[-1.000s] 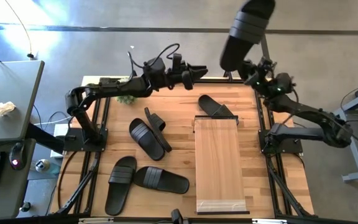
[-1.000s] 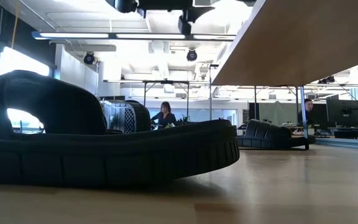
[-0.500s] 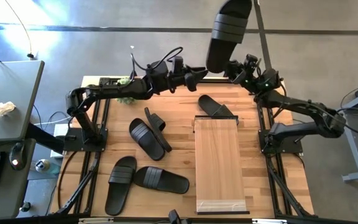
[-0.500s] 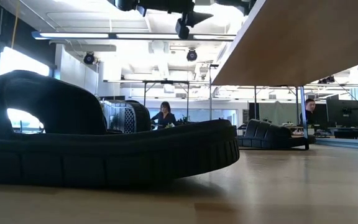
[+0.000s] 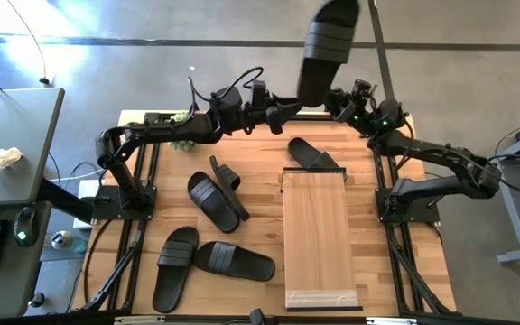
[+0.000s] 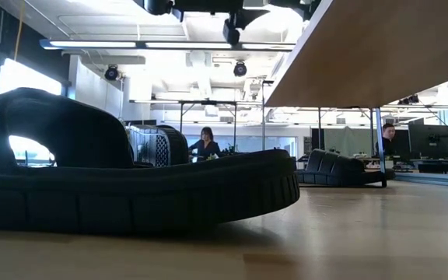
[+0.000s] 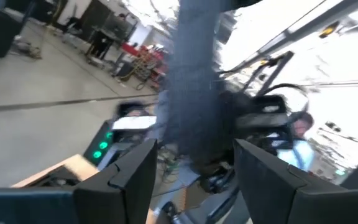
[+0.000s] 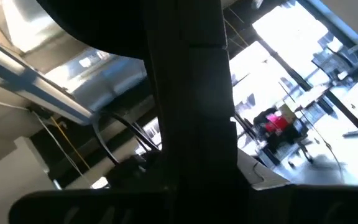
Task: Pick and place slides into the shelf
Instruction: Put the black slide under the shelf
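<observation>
Left gripper raised at table's far edge, fingers spread apart. Right gripper opposite, close by, clamped on lifted slide.

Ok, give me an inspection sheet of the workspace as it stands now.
Surface: wooden tabletop, shelf lying on it.
Job's things: five slides on the table, none on the shelf top; raised slide in the air.
Clutter: small green plant at the table's far left, by the left arm.
Grippers: right gripper shut on the raised slide; left gripper with jaws open, facing it.
Cables: looped along the left arm.
Surroundings: side desk, people far behind.
</observation>
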### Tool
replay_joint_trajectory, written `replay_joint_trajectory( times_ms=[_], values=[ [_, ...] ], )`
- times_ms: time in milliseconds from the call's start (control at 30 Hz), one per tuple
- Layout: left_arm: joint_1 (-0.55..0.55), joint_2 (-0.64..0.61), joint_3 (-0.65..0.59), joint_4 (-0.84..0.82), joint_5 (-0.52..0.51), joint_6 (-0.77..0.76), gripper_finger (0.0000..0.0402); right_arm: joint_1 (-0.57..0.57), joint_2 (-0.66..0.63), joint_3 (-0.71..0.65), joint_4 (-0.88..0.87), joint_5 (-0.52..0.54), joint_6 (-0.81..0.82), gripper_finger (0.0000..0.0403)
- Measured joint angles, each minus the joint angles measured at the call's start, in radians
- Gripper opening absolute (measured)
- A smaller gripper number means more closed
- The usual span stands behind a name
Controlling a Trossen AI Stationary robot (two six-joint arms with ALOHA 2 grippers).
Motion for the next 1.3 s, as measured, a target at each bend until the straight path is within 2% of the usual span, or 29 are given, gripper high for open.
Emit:
replay_joint_trajectory(
  times_ms=[233,533,667,800,1000,1300],
  values=[
    [0.001,0.002,0.0,0.013,0.022,-0.019,0.0198,0.006,-0.001,0.0,-0.002,0.002,-0.008,0.0042],
    [0.0,0.0,0.001,0.002,-0.053,-0.018,0.0198,0.041,0.0,-0.001,-0.008,0.014,-0.027,0.0042],
    [-0.001,0.0,0.001,-0.011,-0.118,-0.019,0.0195,0.048,0.0,-0.001,-0.006,0.029,-0.031,0.0042],
    [-0.002,0.0,0.001,-0.013,-0.145,-0.022,0.0161,0.054,0.0,-0.001,-0.011,0.04,-0.038,0.0042],
    [-0.002,-0.001,0.002,-0.018,-0.146,-0.021,0.0061,0.054,0.0,-0.002,-0.014,0.044,-0.04,0.0056],
    [0.001,-0.001,0.002,-0.025,-0.127,0.003,0.0059,0.053,-0.001,-0.002,-0.012,0.014,-0.06,0.0123]
  ],
)
